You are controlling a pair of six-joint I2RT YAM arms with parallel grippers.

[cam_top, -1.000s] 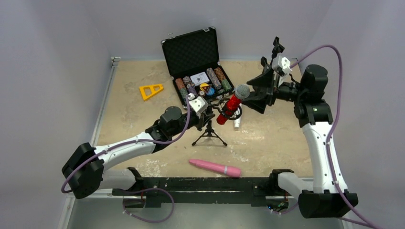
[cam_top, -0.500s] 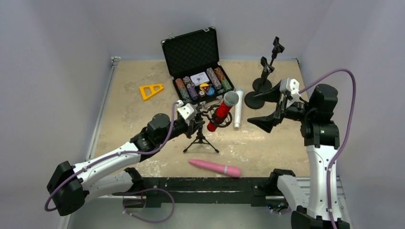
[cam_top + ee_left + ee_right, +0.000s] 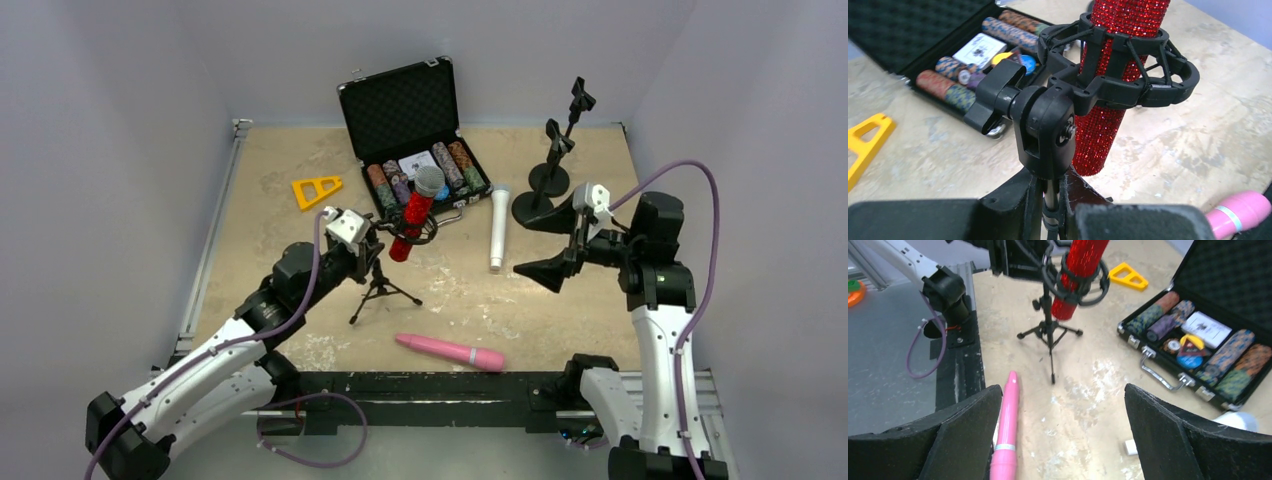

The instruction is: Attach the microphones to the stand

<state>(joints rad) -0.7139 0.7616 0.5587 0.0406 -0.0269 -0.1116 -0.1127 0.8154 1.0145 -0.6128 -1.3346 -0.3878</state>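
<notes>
left cam: left fingers (image 3: 1015, 202) clamped on tripod (image 3: 1045, 125) pole, red mic (image 3: 1098, 142) cradled
right cam: right fingers (image 3: 965, 432) gaping, empty

Hauls small black tripod stand (image 3: 380, 285), glittery red microphone (image 3: 411, 215) clipped in, leftward with left gripper (image 3: 371, 262). Draws right gripper (image 3: 530, 245) clear.

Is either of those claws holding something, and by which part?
The left gripper clamps the tripod stand by its thin post, just under the mount carrying the red microphone. The right gripper is open and empty.
</notes>
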